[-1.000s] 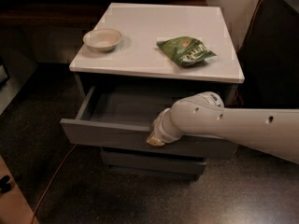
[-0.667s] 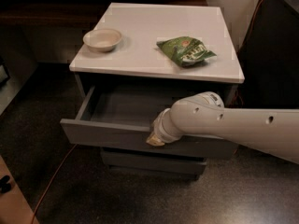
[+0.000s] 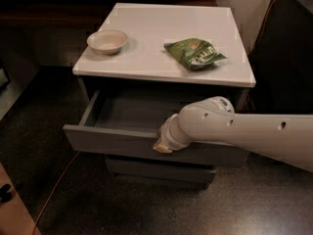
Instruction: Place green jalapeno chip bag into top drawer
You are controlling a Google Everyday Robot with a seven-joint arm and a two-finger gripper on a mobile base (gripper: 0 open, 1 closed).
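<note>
The green jalapeno chip bag (image 3: pixel 194 53) lies flat on the white cabinet top (image 3: pixel 161 38), toward its right front. The top drawer (image 3: pixel 122 138) is pulled open and shows its shallow grey inside, with nothing in it. My gripper (image 3: pixel 163 146) is at the drawer's front panel, right of its middle, at the end of the white arm (image 3: pixel 244 131) that reaches in from the right. The wrist hides most of the gripper.
A beige round bowl (image 3: pixel 107 41) stands on the cabinet top at the left. A narrower grey drawer (image 3: pixel 156 170) sits shut below the open one. An orange cable (image 3: pixel 54 190) runs over the dark floor at the left. A pale wall lies behind the cabinet.
</note>
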